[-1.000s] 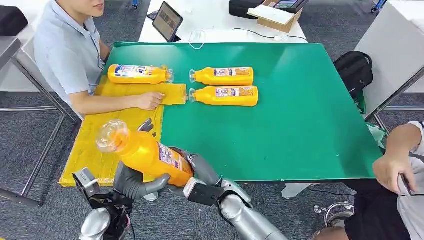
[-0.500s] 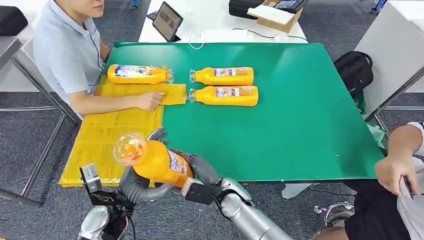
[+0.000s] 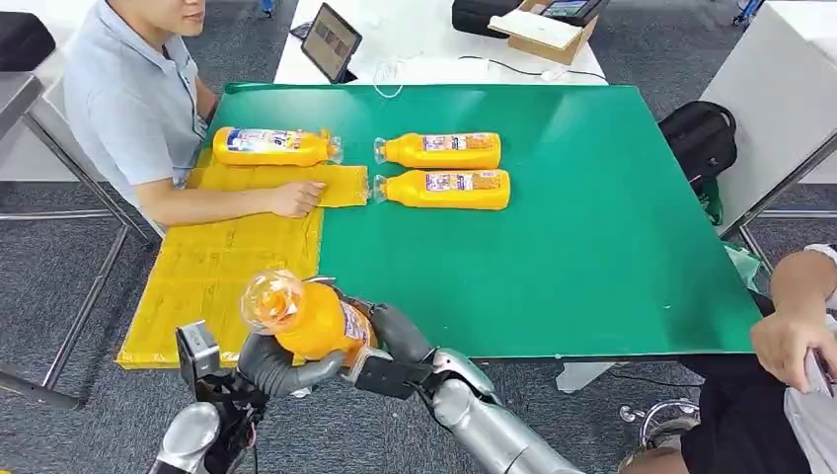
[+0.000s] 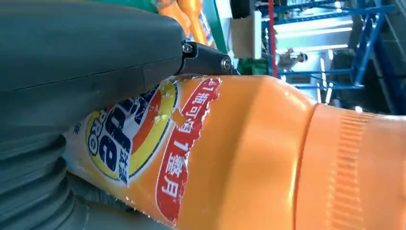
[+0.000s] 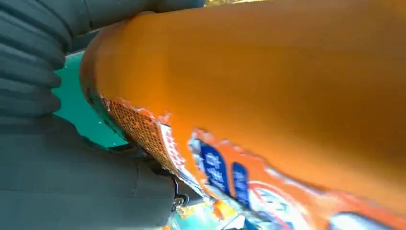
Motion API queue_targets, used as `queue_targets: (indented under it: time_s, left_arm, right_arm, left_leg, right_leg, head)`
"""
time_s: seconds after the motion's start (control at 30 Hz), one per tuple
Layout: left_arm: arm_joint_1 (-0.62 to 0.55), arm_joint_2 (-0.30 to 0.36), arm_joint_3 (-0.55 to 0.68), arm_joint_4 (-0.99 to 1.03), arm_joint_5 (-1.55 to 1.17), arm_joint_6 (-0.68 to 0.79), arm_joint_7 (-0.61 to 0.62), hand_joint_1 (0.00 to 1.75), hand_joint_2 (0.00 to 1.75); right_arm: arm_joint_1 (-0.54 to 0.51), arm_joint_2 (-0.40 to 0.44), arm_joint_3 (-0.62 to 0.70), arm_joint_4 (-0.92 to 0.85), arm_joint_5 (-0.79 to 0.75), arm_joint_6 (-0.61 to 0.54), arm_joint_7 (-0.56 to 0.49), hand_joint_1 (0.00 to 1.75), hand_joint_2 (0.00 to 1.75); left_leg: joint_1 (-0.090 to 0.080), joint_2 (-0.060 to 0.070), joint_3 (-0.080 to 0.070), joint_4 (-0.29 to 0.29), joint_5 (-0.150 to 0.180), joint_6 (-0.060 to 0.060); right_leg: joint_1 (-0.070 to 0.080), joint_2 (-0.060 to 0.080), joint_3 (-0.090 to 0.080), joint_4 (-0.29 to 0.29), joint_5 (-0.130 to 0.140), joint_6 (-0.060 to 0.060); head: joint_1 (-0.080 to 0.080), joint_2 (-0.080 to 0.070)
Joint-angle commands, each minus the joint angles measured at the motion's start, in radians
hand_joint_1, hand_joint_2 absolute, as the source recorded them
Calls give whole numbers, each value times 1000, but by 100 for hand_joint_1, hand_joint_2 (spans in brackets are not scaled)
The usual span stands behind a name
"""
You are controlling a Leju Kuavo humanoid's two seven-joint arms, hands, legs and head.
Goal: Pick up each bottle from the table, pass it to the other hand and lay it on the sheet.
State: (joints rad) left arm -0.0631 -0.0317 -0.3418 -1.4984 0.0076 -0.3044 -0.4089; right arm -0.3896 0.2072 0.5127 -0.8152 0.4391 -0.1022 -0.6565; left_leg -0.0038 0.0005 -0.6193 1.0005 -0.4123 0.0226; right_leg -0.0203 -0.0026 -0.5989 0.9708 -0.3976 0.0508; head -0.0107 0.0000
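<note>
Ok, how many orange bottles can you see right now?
4. One bottle on the sheet by the person's arm, two bottles on the green table side by side, and one held bottle between the left hand and right hand.

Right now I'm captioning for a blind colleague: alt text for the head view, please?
Both robot hands, left hand and right hand, grip an orange bottle at the green table's near edge; beside it lies a yellow sheet.

Both hands [image 3: 326, 357] closed around the bottle, fingers curled
</note>
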Motion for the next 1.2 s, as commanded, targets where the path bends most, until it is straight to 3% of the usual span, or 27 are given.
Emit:
queue_targets:
  time_s: [0.03, 0.1, 0.6, 0.63, 0.77, 0.87, 0.9, 1.1, 1.17, 1.2]
  left_arm:
    - [-37, -3, -15, 114, 39, 0, 39, 175, 175]
    - [-48, -21, 11, 126, 83, 13, 51, 175, 175]
    - [-72, -34, 29, 138, 107, 48, 64, 175, 175]
    - [-87, -38, 43, 146, 115, 74, 69, 175, 175]
    - [-204, -22, 131, 212, 117, 244, 76, 175, 175]
    - [-270, 25, 179, 249, 87, 278, 72, 175, 175]
    - [-287, 43, 201, 259, 52, 308, 65, 175, 175]
    - [-355, 101, 293, 331, -85, 378, 84, 175, 175]
    - [-381, 116, 311, 368, -166, 421, 86, 175, 175]
    - [-391, 121, 317, 381, -202, 439, 89, 175, 175]
  right_arm:
    - [-56, 39, -13, 17, -9, -51, 6, 0, 175]
    - [-48, 36, 0, -6, 16, -106, -19, 0, 175]
    - [-39, 27, 10, -23, 25, -139, -42, 0, 175]
    - [-33, 23, 16, -37, 31, -163, -42, 0, 0]
    - [-7, -24, 98, -128, 7, -287, -42, 0, 0]
    - [-4, -38, 95, -139, -15, -335, -42, 0, 0]
    - [-5, -44, 87, -133, -12, -368, -42, 0, 175]
    - [39, -58, 25, -239, -124, -463, -42, 0, 175]
    - [60, -46, -10, -285, -149, -490, -42, 0, 175]
    - [70, -41, -22, -307, -161, -492, -42, 0, 0]
  left_leg:
    - [0, 1, 2, 0, -1, -1]
    - [0, 1, 3, 0, -1, -1]
    - [1, 0, 2, 0, -1, -1]
    - [0, 0, 2, 0, -1, -1]
    - [2, -3, 2, 1, -1, -2]
    - [2, -2, 2, 1, 0, -2]
    - [1, -2, 2, 0, 1, -1]
    - [5, -2, 7, 2, -2, -5]
    - [3, -1, 3, 1, 0, -4]
    - [4, -1, 5, 3, -2, -5]
  right_leg:
    - [0, 1, 2, 0, -1, -1]
    - [0, 2, 2, 0, -1, -2]
    - [1, 0, 2, 0, -1, -2]
    - [0, 0, 1, 0, -1, -1]
    - [2, -3, 3, 0, -1, -2]
    - [2, -2, 2, 0, -1, -3]
    - [1, -2, 1, 0, 0, -2]
    - [4, -2, 7, 2, -4, -5]
    - [3, -1, 3, 2, -1, -3]
    - [4, -2, 6, 3, -4, -4]
  head:
    - [0, 0]
    - [0, 0]
    - [0, 0]
    - [0, 0]
    - [0, 0]
    - [0, 0]
    - [-1, 0]
    - [0, 0]
    - [0, 0]
    - [0, 0]
